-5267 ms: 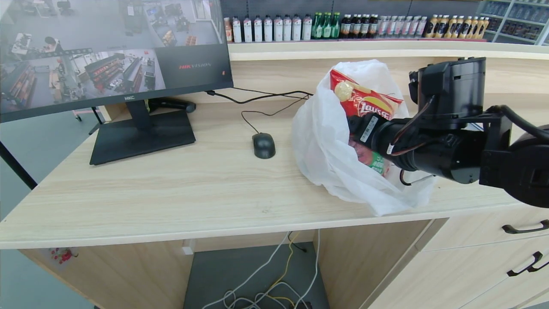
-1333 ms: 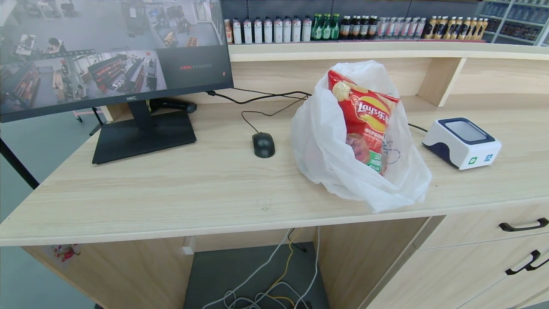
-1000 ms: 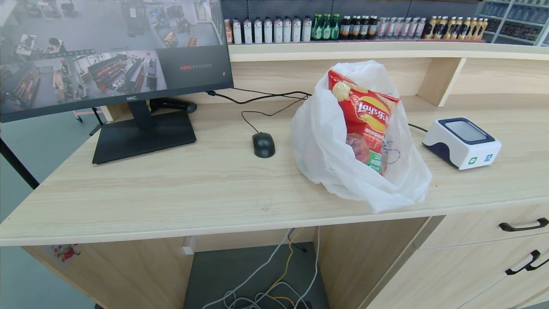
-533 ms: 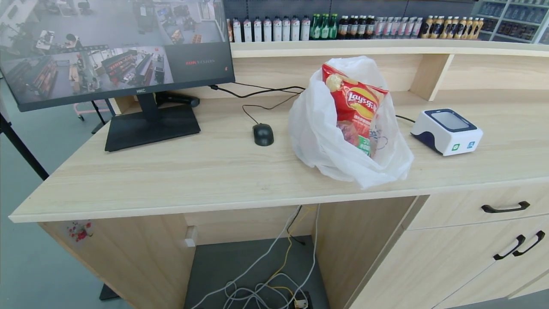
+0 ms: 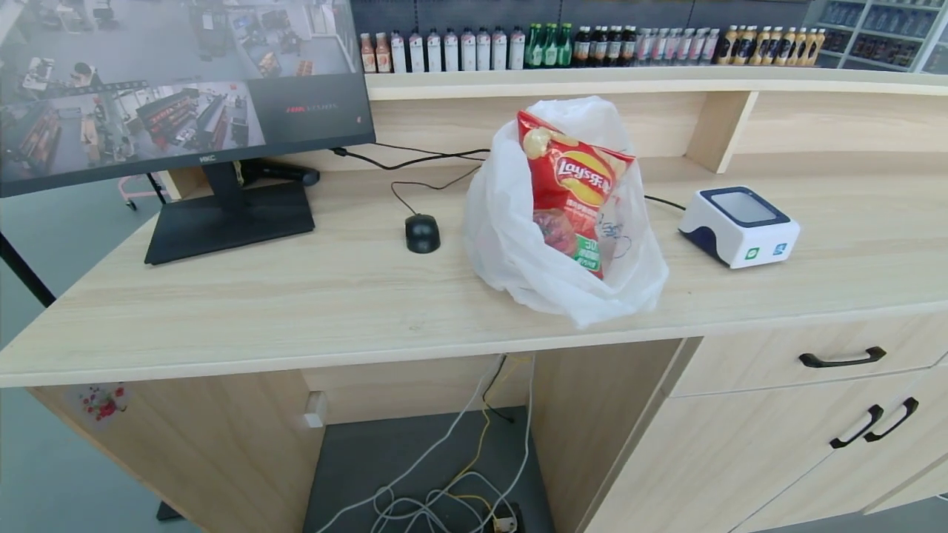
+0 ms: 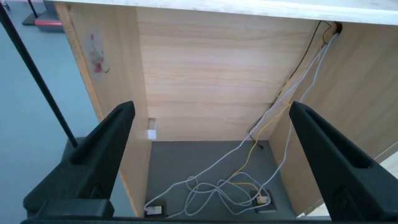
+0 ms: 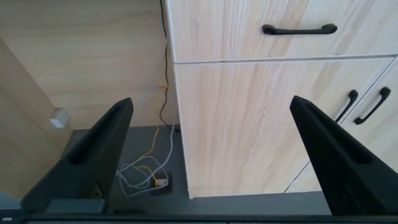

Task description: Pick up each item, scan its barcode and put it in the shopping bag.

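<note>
The red chip bag (image 5: pixel 574 196) stands inside the white shopping bag (image 5: pixel 507 237) on the tabletop (image 5: pixel 296 296), left of the scanner (image 5: pixel 738 226), while the left gripper (image 6: pixel 211 162) and right gripper (image 7: pixel 211 162) hang low with jaws wide apart, holding nothing.

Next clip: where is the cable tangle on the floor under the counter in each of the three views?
Head view: cable tangle on the dark floor in the opening under the counter, beside the drawer cabinet.
Left wrist view: cable tangle on that floor, inside the opening.
Right wrist view: cable tangle at the drawer cabinet's foot.
Shared landmark: small white block on the opening's wooden panel.
</note>
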Controlling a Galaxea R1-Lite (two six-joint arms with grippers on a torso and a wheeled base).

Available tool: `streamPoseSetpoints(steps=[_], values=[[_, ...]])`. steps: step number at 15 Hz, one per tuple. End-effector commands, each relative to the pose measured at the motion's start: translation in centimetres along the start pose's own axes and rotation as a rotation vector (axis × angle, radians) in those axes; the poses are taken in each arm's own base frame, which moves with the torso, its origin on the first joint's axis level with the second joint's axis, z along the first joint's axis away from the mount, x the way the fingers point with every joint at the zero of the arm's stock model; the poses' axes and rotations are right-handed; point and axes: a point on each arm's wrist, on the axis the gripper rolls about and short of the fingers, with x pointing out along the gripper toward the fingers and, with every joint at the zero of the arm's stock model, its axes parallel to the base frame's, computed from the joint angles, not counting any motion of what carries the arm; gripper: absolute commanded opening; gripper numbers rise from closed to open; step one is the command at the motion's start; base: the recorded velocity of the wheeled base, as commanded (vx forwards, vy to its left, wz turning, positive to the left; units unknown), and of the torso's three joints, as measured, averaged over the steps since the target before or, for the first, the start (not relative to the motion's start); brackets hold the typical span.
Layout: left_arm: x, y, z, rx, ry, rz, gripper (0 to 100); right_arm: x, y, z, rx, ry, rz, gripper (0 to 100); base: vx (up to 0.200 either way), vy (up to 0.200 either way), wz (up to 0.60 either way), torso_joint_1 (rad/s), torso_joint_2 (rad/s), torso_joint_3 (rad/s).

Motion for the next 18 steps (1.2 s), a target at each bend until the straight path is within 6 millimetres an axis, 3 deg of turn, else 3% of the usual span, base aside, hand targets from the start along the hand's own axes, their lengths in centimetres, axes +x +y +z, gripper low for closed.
streamPoseSetpoints(steps=[1, 18], values=[[0.00, 0.00, 0.00, -0.001, 0.000, 0.000, 100, 0.00, 0.00, 0.00, 0.000, 0.000, 0.001, 100, 0.000, -0.200, 0.00, 0.002, 0.00, 0.007], [0.00, 0.00, 0.01, -0.001, -0.002, 0.000, 100, 0.01, 0.00, 0.00, 0.003, 0.002, -0.001, 100, 0.000, -0.200, 0.00, 0.002, 0.00, 0.003]])
